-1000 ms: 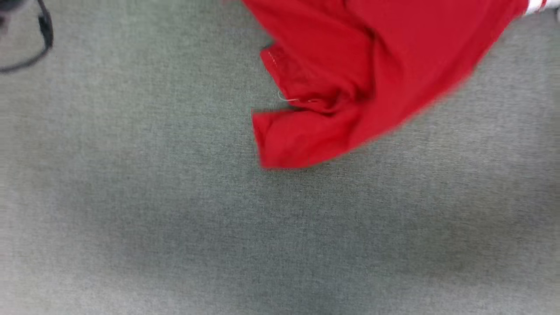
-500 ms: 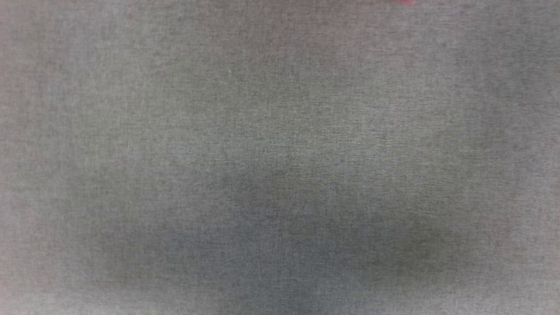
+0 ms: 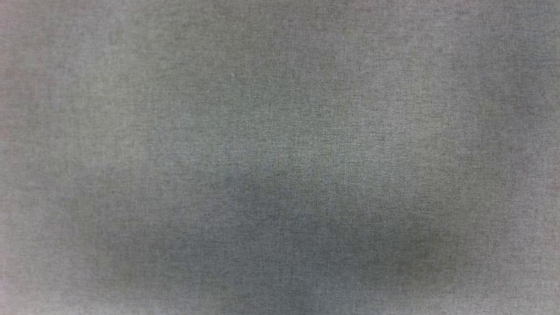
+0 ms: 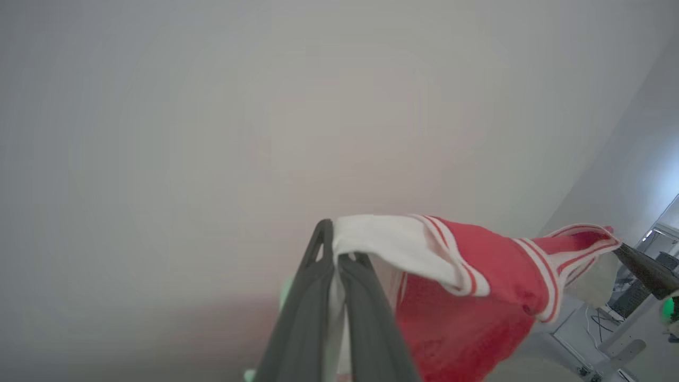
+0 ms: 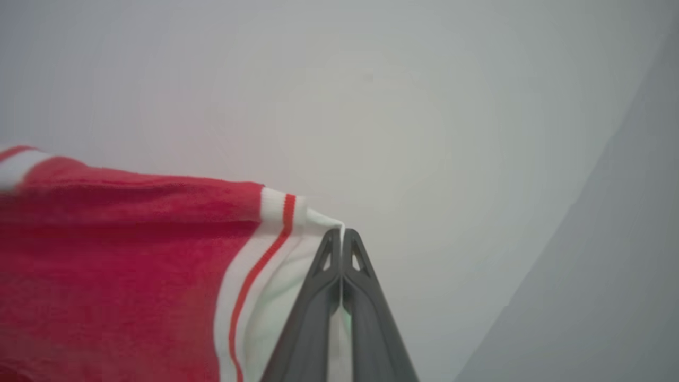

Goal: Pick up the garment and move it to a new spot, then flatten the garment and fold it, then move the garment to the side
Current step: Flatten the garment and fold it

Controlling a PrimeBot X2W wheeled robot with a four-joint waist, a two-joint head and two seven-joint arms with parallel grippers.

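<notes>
Lifted away from the grey tabletop [image 3: 280,157] since a second ago, the shirt [image 4: 477,286] is being held up in the air, gripped tight by the left pincer [image 4: 339,249] and right pincer [image 5: 342,233].

Head view looks down close on grey surface [image 3: 280,157]; both wrist views face a pale wall [image 4: 265,106], sharing the garment [image 4: 477,297].

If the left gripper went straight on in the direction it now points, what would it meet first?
The left gripper, jaws shut on the garment, points at a plain pale surface, perhaps a wall or ceiling. That would come first; how far it lies is unclear.
</notes>
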